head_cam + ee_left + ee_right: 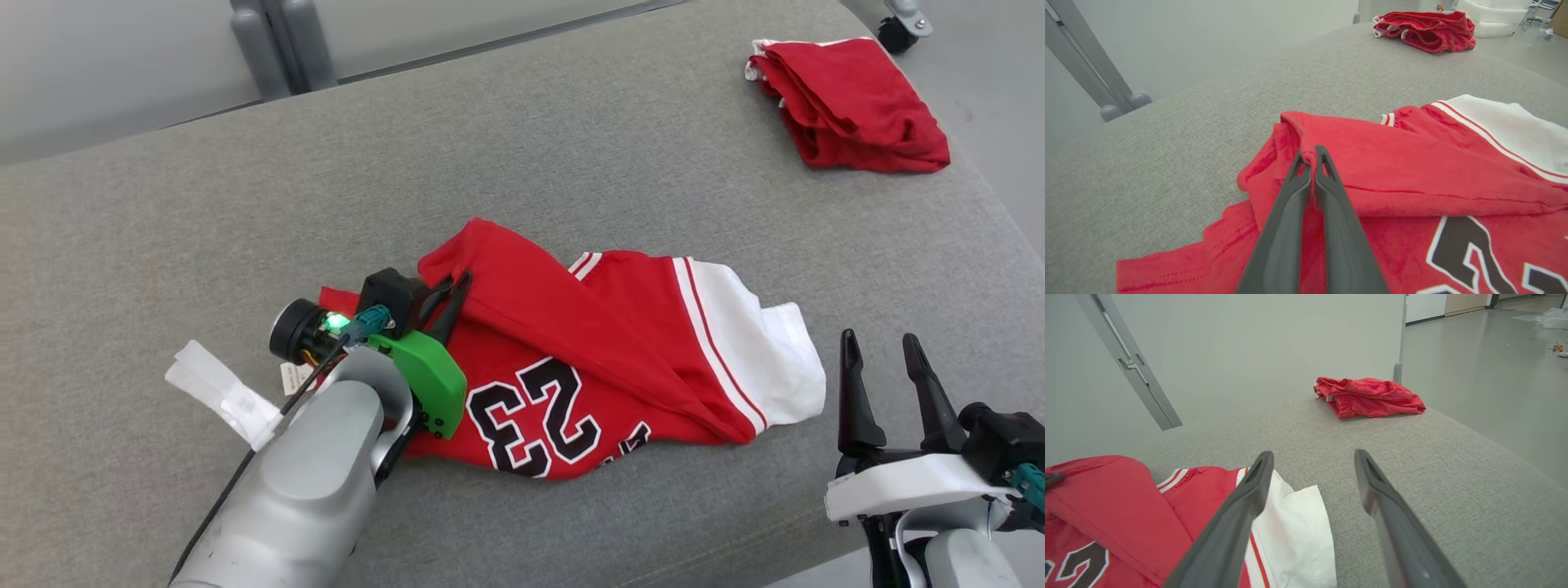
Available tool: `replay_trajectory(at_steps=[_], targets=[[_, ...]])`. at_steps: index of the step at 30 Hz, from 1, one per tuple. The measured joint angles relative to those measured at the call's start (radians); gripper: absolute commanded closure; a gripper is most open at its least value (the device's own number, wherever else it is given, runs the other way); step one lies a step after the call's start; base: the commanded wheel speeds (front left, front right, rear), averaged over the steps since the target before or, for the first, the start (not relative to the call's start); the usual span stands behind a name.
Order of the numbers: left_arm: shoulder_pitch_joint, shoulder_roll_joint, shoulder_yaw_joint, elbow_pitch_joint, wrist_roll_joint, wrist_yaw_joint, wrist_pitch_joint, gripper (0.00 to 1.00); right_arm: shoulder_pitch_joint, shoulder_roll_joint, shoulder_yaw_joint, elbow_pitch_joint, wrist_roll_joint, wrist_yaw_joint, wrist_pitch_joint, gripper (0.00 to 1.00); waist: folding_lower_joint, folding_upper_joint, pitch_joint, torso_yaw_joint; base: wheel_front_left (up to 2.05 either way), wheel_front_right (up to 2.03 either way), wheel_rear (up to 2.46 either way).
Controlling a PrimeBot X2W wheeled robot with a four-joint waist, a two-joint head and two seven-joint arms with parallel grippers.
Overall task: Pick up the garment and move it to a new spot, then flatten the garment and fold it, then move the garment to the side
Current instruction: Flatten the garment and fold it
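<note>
Red jersey (571,327) cloth lay bunched on the grey-covered table (571,147), close to its near edge. The black number was upside down toward the robot and a white panel was turned out on the robot's right. A fold of the red fabric was doubled over the middle.

At the jersey's left end, the left pincer (461,282) was closed tight. In the left wrist view, its two dark fingers (1327,192) were pressed together with a ridge of that fold nipped between the tips. The bite looked shallow and took only the crest of the cloth. A white tag (216,392) lay on the table just beside the left forearm.

The right pincer (880,343) stood off the jersey's right end, past the white panel, with its jaws spread wide and nothing in them.

Farther back, well apart at the table's far right corner, sat a second red garment (849,106) in a rough heap.

The main risk, judging from this grip, was the cloth sliding out as the arm rose, since so little fabric sat between the tips. The pinch may also have caught two layers, in which case the jersey would come up balled rather than hanging open, making flattening harder. With one end lifted alone, the trailing end could drag toward the near edge and slip off.
</note>
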Motion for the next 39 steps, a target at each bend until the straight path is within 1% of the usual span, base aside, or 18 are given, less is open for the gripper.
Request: replay_trajectory(at_steps=[6,10,16,19,24,26,29,33,38,39], targets=[[-0.026,0.007,0.044,-0.073,-0.016,0.004,-0.012,1.0,0.012,0.0,-0.008,-0.001,-0.008,0.0,0.0,0.0,0.0,-0.0001,-0.02,0.057,0.0,0.0,0.0],[-0.003,0.044,0.106,-0.216,-0.017,0.034,-0.016,1.0,0.024,0.0,-0.011,0.0,-0.009,0.0,0.0,0.0,0.0,0.0,-0.039,0.111,0.0,0.0,0.0],[0.216,0.12,0.151,-0.425,-0.021,0.092,-0.015,1.0,0.049,0.001,-0.009,0.008,-0.01,0.0,0.0,0.0,0.0,0.0,-0.076,0.192,0.0,0.0,0.0],[0.368,0.156,0.16,-0.525,-0.043,0.136,-0.015,1.0,0.067,0.001,-0.014,0.012,-0.009,0.0,0.0,0.0,0.0,0.0,-0.097,0.233,0.0,0.0,0.0],[0.566,0.189,0.173,-0.638,-0.08,0.198,0.001,1.0,0.077,0.001,-0.015,0.017,-0.011,0.0,0.0,0.0,0.0,0.0,-0.124,0.291,0.0,0.0,0.0],[0.631,0.193,0.174,-0.664,-0.105,0.219,0.007,1.0,0.08,0.001,-0.016,0.02,-0.014,0.0,0.0,0.0,0.0,0.0,-0.135,0.311,0.0,0.0,0.0],[0.697,0.19,0.165,-0.675,-0.12,0.23,0.016,1.0,0.087,0.001,-0.012,0.026,-0.017,0.0,0.0,0.0,0.0,-0.0001,-0.151,0.332,0.0,0.0,0.0],[0.758,0.175,0.144,-0.646,-0.135,0.231,0.02,1.0,0.088,0.001,-0.007,0.035,-0.019,0.0,0.0,0.0,0.0,0.0,-0.171,0.345,0.0,0.0,0.0],[0.78,0.161,0.153,-0.583,-0.152,0.227,0.006,1.0,0.094,-0.002,-0.007,0.053,-0.02,0.0,0.0,0.0,0.0,0.0,-0.189,0.343,0.0,0.0,0.0],[0.78,0.158,0.157,-0.573,-0.155,0.226,0.0,0.91,0.095,-0.002,-0.007,0.054,-0.02,0.0,0.0,0.0,0.0,0.0,-0.192,0.341,0.0,0.0,0.0]])
